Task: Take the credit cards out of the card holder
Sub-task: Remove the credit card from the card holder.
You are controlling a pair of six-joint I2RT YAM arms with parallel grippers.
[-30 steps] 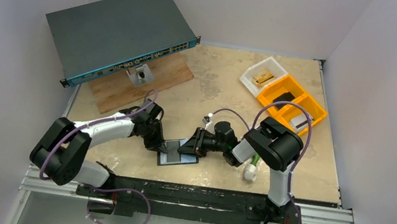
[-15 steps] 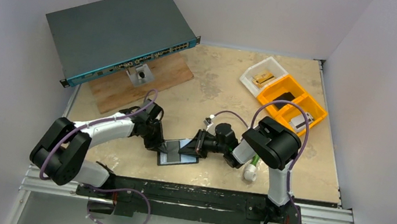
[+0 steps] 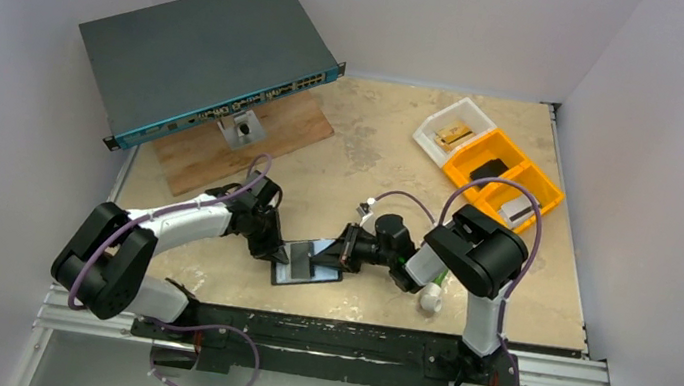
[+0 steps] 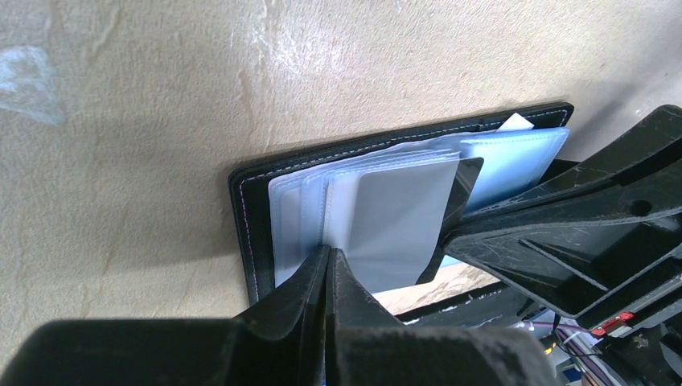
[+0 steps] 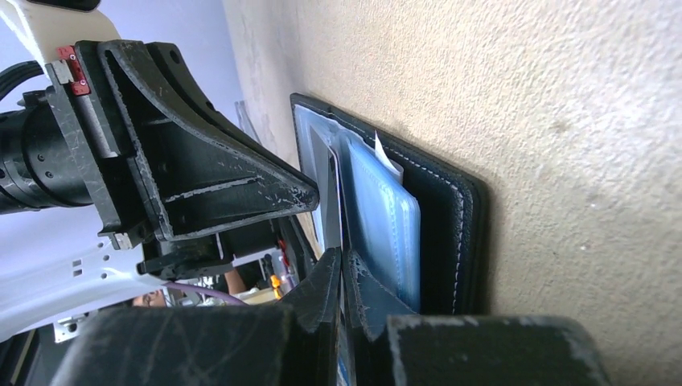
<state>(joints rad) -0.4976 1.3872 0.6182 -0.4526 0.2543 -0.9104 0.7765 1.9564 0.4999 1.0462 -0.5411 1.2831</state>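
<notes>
Two black grippers meet over one small black folding leather card holder [image 4: 249,217], lying open and flat on the mottled tan tabletop [image 3: 394,150] near its front edge. How do they stand? (Desk)

Left gripper [image 4: 328,256]: fingers pressed together, tips planted on the clear plastic sleeves [image 4: 293,213] at the holder's left side. Right gripper [image 5: 341,261]: fingers clamped on the edge of a thin, glossy, pale blue-grey credit card [image 4: 394,217]. (Photographer)

Where is that card? (Desk)

Over the sleeves, inside the open holder, one corner reaching the left fingertips and the opposite edge in the right gripper's pinch. More pale blue sleeves lie beneath it. (Photographer)

Anything behind them? (Desk)

Back left, a big dark grey network switch [image 3: 207,48] rests on a wooden board [image 3: 223,151]. Back right, an orange plastic tray [image 3: 462,170], well apart from the holder. (Photographer)
</notes>
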